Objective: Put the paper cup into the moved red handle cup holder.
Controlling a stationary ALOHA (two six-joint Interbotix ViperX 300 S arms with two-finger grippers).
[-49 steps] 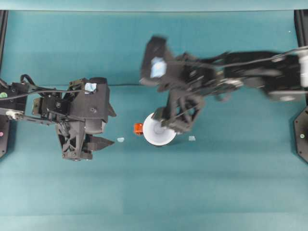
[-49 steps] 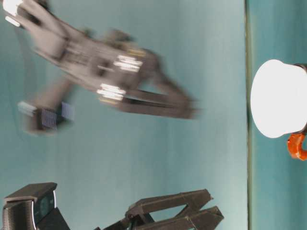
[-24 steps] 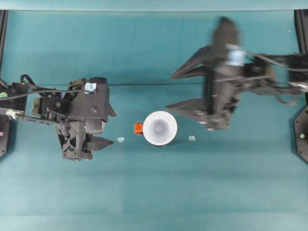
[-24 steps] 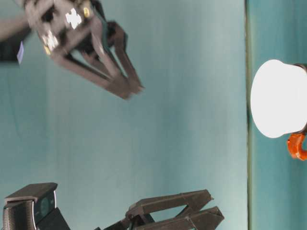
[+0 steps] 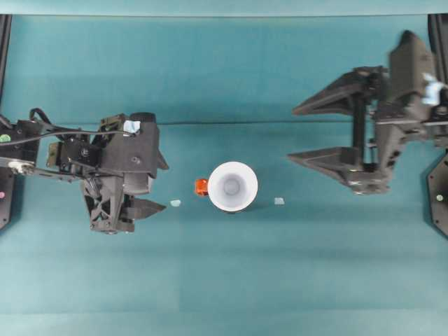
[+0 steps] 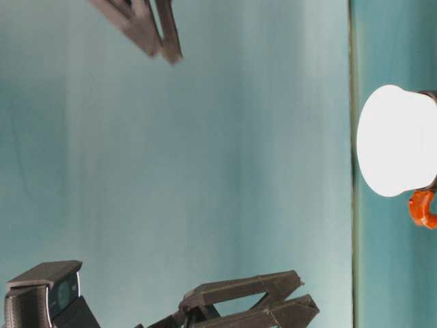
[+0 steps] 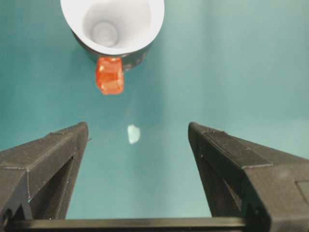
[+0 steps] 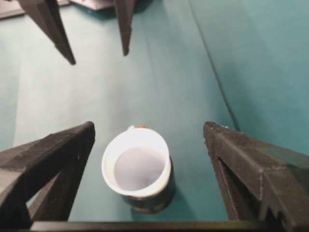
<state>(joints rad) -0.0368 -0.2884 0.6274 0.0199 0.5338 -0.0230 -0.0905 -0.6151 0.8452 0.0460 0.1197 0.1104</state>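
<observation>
The white paper cup (image 5: 233,186) stands upright inside the black red handle cup holder (image 7: 131,56), whose orange-red tab (image 5: 201,186) points toward my left arm. The cup (image 6: 396,140) hides most of the holder (image 8: 155,201). My left gripper (image 5: 158,185) hovers above the table, left of the cup, open and empty. In the left wrist view the cup (image 7: 112,21) lies ahead of the spread left gripper (image 7: 137,128). My right gripper (image 5: 292,134) is open and empty, raised and well to the right of the cup (image 8: 137,164). The right gripper (image 6: 167,51) shows high above the table.
Two small white scraps lie on the teal mat, one (image 5: 175,203) left of the holder and one (image 5: 279,201) right of it. Black frame posts (image 5: 4,42) stand at the table's side edges. In the right wrist view the left gripper's fingers (image 8: 63,43) show beyond the cup.
My right gripper has left the cup and swung up and away to the right, open. The cup stays seated in the holder. The left arm has not moved.
</observation>
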